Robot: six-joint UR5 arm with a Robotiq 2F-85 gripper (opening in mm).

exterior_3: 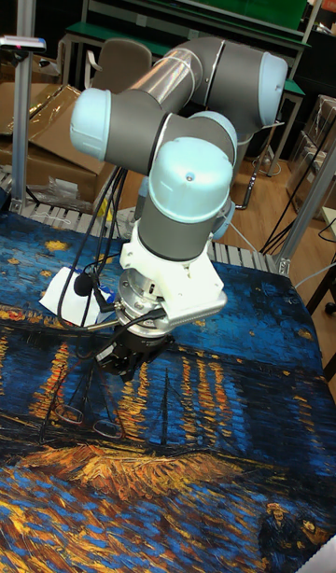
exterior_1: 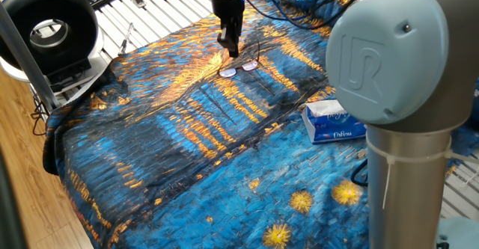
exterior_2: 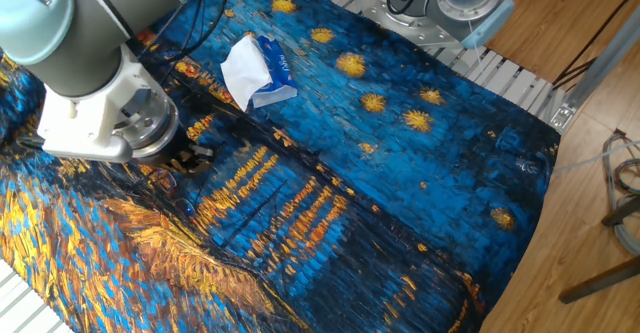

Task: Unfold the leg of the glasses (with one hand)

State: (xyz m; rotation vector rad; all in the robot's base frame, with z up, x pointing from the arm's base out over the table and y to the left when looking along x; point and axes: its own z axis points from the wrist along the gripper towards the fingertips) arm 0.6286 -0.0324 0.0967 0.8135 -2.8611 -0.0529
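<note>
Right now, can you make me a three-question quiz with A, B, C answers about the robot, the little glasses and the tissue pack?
1. Where are the glasses?
A. On the painted cloth, just below the tool
B. On top of the tissue pack
C. On the wooden floor

2. What colours is the tissue pack?
A. Red and black
B. Blue and white
C. Green

3. Is the tissue pack held by the tool?
A. Yes, lifted up
B. Yes, being squeezed
C. No, it lies apart on the cloth

Answers: 1 A, the lenses lie on the cloth by the tool tip. 2 B, blue wrapper, white tissue. 3 C, the tool is over by the glasses.
</note>
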